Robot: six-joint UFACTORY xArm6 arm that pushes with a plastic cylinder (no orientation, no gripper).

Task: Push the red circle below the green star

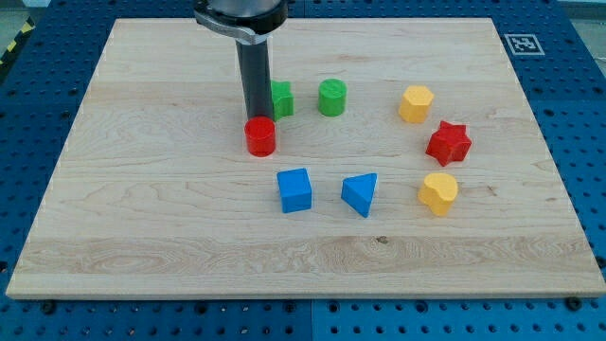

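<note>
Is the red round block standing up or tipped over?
Standing up: the red circle shows its flat round top, just below my tip.

blue cube (294, 189), blue triangle (361, 193), yellow blocks (416, 103) (438, 192), red star (448, 142), green cylinder (332, 98)

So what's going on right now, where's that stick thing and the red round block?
My tip right at red circle, its top side. Red circle sits lower-left of green star, which the rod partly hides. Blue cube below, apart.
</note>
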